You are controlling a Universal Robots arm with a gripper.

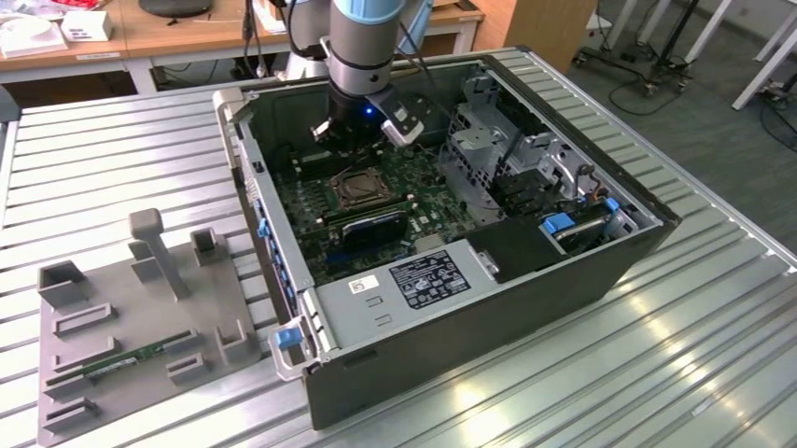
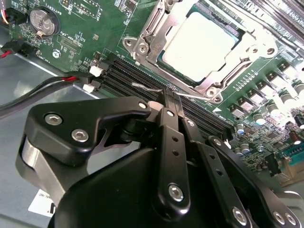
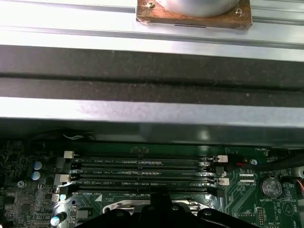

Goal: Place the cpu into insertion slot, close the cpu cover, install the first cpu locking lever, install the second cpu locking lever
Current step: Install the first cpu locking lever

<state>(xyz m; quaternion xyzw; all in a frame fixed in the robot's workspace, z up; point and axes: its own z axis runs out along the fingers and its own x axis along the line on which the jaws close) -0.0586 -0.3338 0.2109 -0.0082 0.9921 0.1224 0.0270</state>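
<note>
With its fingers drawn together on nothing, the gripper (image 2: 170, 102) hangs over the memory slots (image 2: 142, 80) — the cpu (image 2: 198, 45) just beyond, seated under the cpu cover (image 2: 156, 28) — so a misjudged descent risks striking those slots.

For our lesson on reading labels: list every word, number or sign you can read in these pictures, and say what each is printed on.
No text is clear enough to quote.
Black label in the exterior view: print too small.
White sticker beside it: too small.
White lettering along the memory slots in the first wrist view: blurred.
Coin battery in the second wrist view: markings unreadable.
</note>
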